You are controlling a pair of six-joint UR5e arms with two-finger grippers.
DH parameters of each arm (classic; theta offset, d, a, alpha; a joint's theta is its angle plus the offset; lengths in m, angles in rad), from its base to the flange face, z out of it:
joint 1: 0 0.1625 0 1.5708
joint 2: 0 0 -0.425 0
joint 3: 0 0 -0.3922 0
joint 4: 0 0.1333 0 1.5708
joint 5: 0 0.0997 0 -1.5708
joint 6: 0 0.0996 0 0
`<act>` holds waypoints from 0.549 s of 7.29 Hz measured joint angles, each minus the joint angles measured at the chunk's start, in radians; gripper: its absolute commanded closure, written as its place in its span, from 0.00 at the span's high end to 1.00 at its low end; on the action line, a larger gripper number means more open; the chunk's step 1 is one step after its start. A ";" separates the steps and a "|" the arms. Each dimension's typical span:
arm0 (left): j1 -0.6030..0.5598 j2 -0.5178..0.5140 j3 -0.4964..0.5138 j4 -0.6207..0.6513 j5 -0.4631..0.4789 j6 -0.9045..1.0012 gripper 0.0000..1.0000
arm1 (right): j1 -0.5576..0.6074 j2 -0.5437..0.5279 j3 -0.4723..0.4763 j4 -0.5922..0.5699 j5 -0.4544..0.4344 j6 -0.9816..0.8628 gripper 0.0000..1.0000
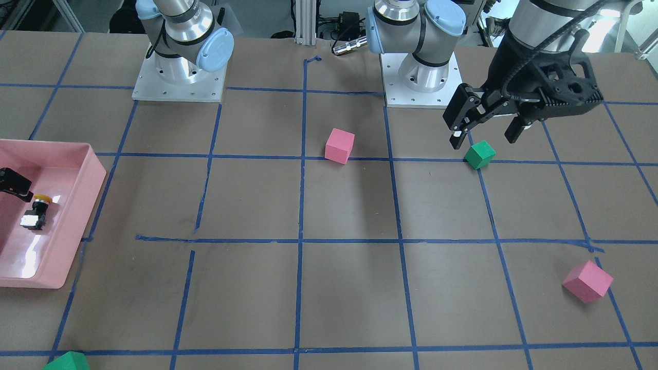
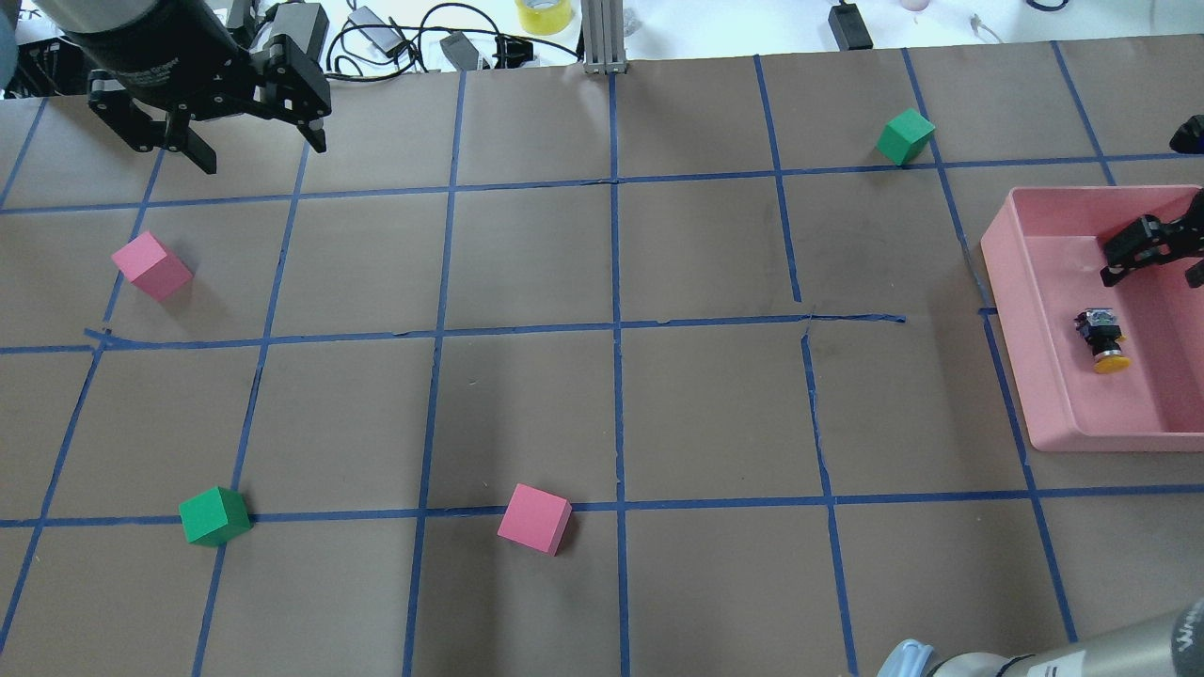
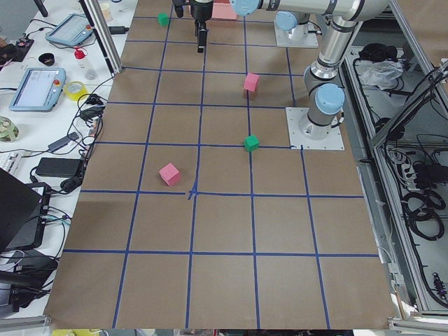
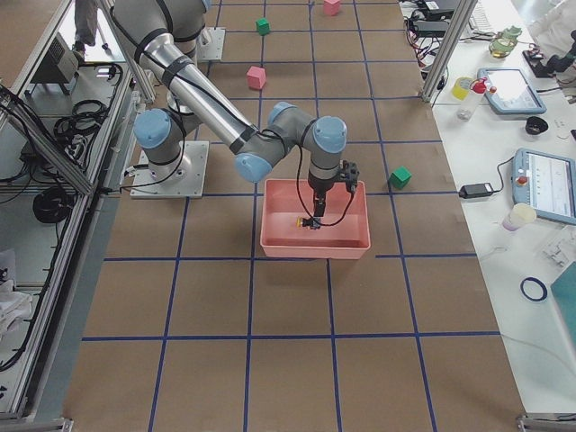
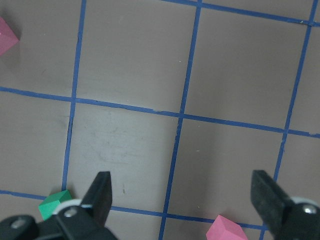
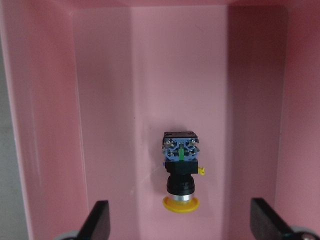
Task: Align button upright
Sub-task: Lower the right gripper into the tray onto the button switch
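Button [image 6: 180,170] on side in pink tray [image 6: 105,100]

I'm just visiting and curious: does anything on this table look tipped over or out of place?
Yes. The button lies on its side in the pink tray, its yellow cap pointing sideways instead of up.

Tray [image 1: 85,216] glossy pink plastic, reflective. Table [image 1: 349,205] matt brown, paper-like. Button [image 6: 180,170] cap smooth yellow plastic.
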 measured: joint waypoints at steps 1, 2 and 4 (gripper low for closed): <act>0.000 0.000 0.000 0.000 0.001 0.001 1.00 | -0.001 0.003 0.016 -0.020 -0.008 -0.002 1.00; 0.000 0.001 -0.001 0.000 0.002 0.001 1.00 | -0.002 0.006 0.030 -0.036 -0.014 -0.002 1.00; 0.000 0.002 -0.003 0.000 0.002 0.001 1.00 | -0.004 0.010 0.040 -0.060 -0.019 0.003 1.00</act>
